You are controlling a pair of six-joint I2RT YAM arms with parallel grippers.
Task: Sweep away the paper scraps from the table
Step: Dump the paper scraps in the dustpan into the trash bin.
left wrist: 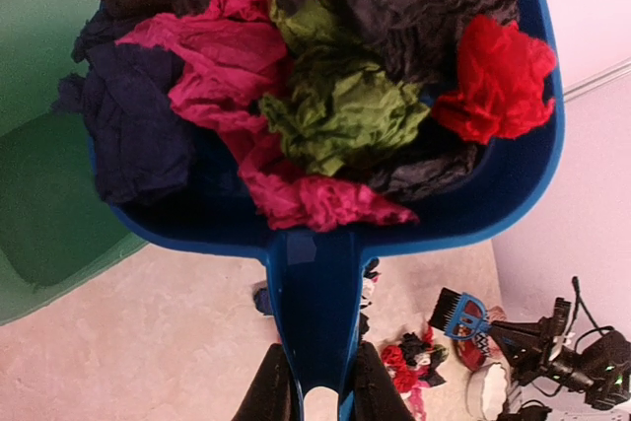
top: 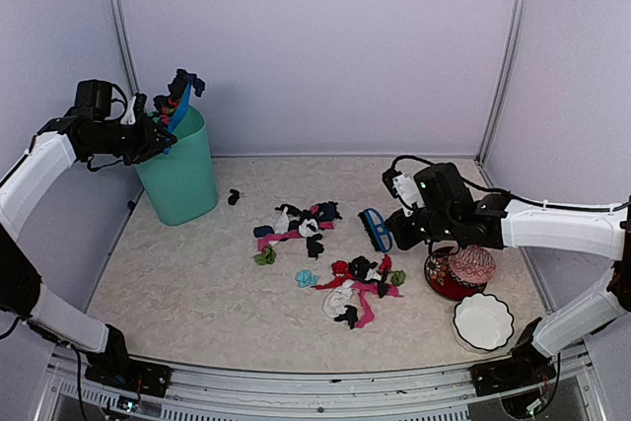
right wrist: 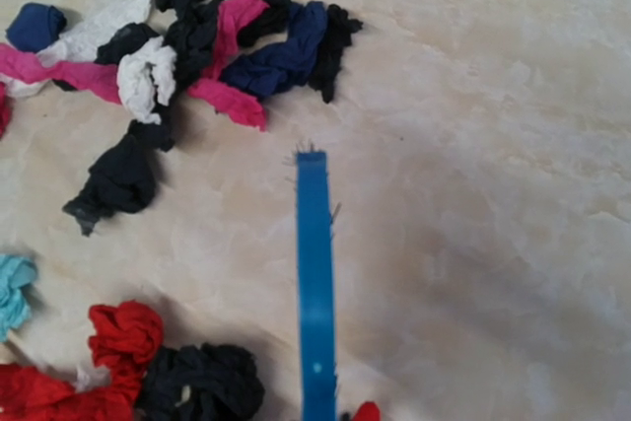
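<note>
Dustpan (left wrist: 317, 293), blue, is held over the rim of the teal bin (top: 182, 179), with the pan end higher than the handle. The pan is heaped with paper scraps (left wrist: 335, 115) in pink, olive green, red, navy and black.

Left gripper (left wrist: 317, 399) is closed to a narrow gap on the dustpan handle. Its dark fingers (left wrist: 268, 393) press the handle from both sides.

The bin stands at the far left of the table (top: 177, 283), and the other places below are given from the bin:
- One black scrap (top: 234, 196) lies alone, just right of the bin.
- A first cluster (top: 301, 229) lies further right, well apart from the bin. It has pink, white, navy and black bits and one green bit.
- A second cluster (top: 360, 288) lies right of the first and nearer the arm bases. It has red, black, white and pink bits and one teal bit.

Right gripper (top: 399, 224) sits beyond both clusters, on the side away from the bin. Its jaws are all but fully closed, holding the blue brush (top: 375, 229). The brush head points back toward the bin and is closest to the first cluster. The right wrist view shows the brush edge-on as a thin blue strip above the tabletop. I cannot tell whether the bristles touch the surface.

Farthest from the bin are a red-patterned bowl (top: 444, 283) with a patterned ball (top: 473, 263) on it. A white scalloped bowl (top: 483, 320) sits just beside them.
</note>
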